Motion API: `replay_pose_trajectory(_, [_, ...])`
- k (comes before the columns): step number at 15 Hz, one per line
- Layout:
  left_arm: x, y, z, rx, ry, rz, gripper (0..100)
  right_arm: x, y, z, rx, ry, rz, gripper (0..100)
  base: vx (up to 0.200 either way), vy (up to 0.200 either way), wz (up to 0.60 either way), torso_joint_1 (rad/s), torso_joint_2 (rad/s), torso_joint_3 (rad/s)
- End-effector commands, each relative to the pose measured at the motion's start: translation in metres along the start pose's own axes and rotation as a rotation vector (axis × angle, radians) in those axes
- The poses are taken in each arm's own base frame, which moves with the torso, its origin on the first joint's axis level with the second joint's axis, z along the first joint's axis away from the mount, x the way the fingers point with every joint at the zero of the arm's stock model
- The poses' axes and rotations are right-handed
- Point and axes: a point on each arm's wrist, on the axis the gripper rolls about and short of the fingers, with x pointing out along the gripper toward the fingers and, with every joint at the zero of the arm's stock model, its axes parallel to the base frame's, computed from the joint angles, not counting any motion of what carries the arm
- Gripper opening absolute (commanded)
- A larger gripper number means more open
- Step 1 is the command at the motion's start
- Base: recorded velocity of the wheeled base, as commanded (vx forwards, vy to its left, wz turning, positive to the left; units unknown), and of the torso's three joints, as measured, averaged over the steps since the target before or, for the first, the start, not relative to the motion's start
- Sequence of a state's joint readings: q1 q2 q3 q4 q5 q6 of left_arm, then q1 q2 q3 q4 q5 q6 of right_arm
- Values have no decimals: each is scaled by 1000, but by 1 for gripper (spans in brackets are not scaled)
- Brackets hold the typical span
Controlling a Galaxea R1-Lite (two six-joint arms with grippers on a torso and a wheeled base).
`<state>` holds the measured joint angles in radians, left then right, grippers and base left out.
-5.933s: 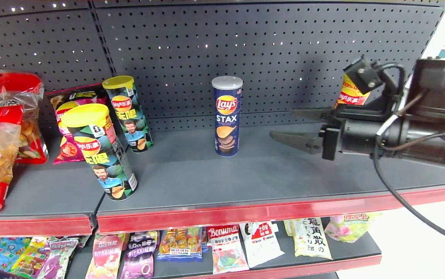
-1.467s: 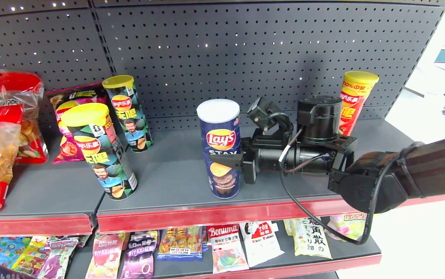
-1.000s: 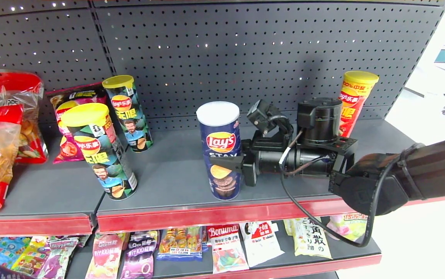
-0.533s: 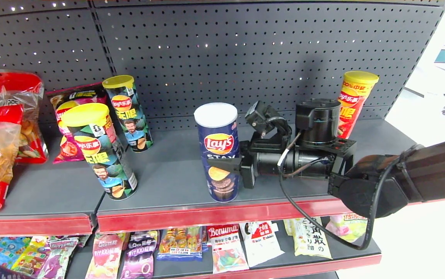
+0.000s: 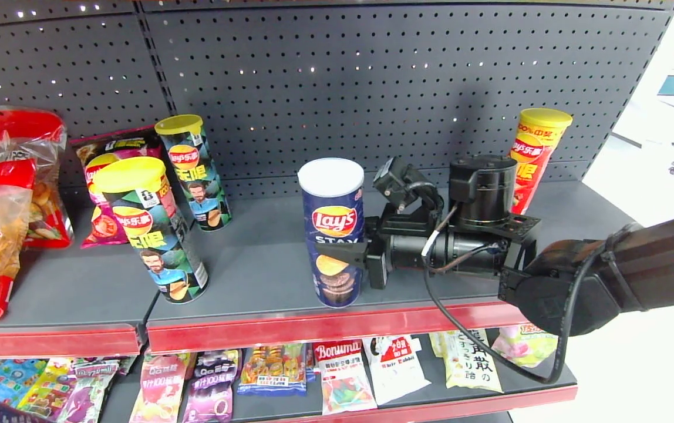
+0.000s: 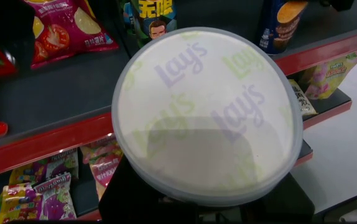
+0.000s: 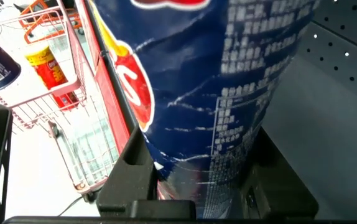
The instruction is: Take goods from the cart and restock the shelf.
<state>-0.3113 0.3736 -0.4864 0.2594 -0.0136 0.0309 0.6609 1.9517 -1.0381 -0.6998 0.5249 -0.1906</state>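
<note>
At shelf's [image 5: 337, 324] front edge, right jaws clamped on blue can [image 5: 334, 226], red-yellow logo; left jaws seemingly gripping white-lidded can [image 6: 206, 112].

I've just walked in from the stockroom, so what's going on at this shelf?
The robot's right pincer is shut on a blue chips can, holding it upright near the red front edge of the upper shelf. A pale-lidded can sits close before the left wrist camera, out in front of the shelf.
</note>
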Motion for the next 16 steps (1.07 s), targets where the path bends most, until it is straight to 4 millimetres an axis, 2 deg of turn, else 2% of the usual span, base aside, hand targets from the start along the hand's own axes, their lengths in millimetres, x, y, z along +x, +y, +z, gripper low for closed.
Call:
replay_pose_trajectory(1, [0,0,0,0,1,0,0,1,1,-4,8,15,4,0,0,0,0,0,0,0])
replay_pose_trajectory(8, [0,0,0,0,1,0,0,1,0,-3,2,14,4,0,0,0,0,0,0,0])
replay_pose_trajectory(9, [0,0,0,0,-2,0,0,1,0,-3,2,14,4,100,0,0,0,0,0,0])
replay_pose_trajectory(16, [0,0,0,0,1,0,0,-5,3,3,1,2,-3,100,0,0,0,0,0,0])
